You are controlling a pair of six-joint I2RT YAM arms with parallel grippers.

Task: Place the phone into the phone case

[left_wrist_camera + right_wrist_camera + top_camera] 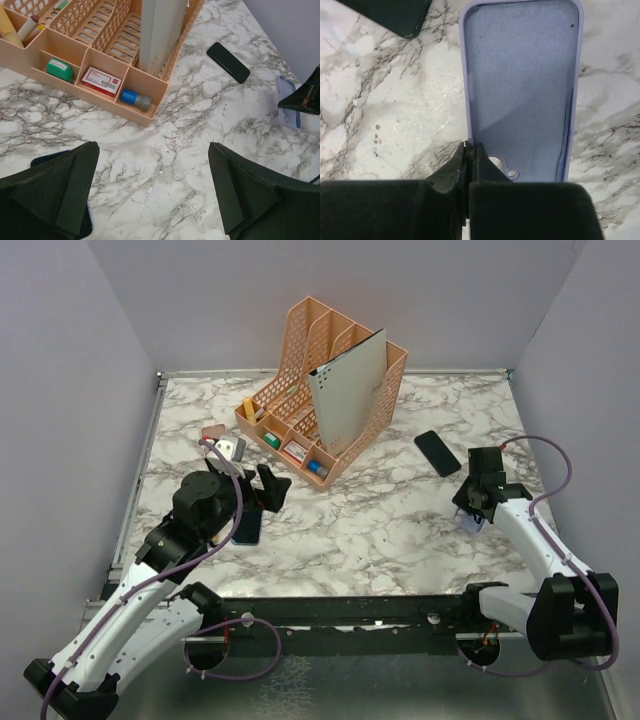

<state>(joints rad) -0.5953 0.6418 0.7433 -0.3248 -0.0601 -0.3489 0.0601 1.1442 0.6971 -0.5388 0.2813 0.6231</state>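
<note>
Phone case (pixel 520 85) in right end effector (pixel 469 151)

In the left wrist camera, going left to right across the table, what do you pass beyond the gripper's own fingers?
Green rounded block → red and white small box → blue cylinder with a grey cap → black phone → lavender phone case.

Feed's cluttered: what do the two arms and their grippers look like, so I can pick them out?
Both match: the left arm and right arm have white links with bulky black joint housings, and a thin purple cable loops along each. The left gripper and right gripper are matte black with wedge-shaped fingers. No markings readable.
</note>
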